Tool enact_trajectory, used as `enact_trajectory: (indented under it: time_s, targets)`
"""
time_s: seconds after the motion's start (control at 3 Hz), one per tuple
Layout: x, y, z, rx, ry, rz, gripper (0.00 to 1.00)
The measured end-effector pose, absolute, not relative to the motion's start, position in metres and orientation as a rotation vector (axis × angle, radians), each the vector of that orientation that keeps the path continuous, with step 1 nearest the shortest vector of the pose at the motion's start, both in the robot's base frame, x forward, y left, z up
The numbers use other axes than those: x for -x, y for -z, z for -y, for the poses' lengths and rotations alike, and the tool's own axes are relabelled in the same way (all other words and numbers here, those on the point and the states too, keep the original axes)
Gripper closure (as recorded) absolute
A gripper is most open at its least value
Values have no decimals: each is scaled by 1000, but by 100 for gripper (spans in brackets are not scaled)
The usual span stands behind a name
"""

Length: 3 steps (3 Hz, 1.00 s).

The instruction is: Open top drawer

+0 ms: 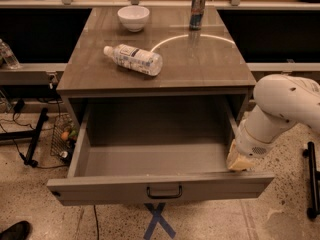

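The top drawer [160, 188] of the grey-brown cabinet stands pulled far out. Its wide front carries a dark loop handle [164, 192] at centre, and its deep grey box shows empty inside. My white arm reaches in from the right. My gripper [239, 160] sits at the drawer's right side wall, just behind the right end of the front panel. Only its tan tip shows there.
On the cabinet top lie a plastic bottle [134, 59] on its side, a white bowl [133, 17] and a can [198, 4] at the back. A wire basket [64, 136] stands on the floor at left. A blue tape cross [159, 220] marks the floor in front.
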<state>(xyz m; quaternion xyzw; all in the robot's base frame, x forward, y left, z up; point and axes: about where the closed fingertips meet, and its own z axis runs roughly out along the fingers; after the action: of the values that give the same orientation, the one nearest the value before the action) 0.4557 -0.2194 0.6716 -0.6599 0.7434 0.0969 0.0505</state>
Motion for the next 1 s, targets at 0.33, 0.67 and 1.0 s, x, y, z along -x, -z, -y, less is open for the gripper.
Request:
enact_trajectory:
  time_s: [0.33, 0.67, 1.0]
  targets:
    - [-458, -674, 217, 2012, -293, -2251, 100]
    - [-457, -677, 213, 2011, -309, -2235, 100]
    - [-448, -678, 208, 2018, -351, -2234, 100]
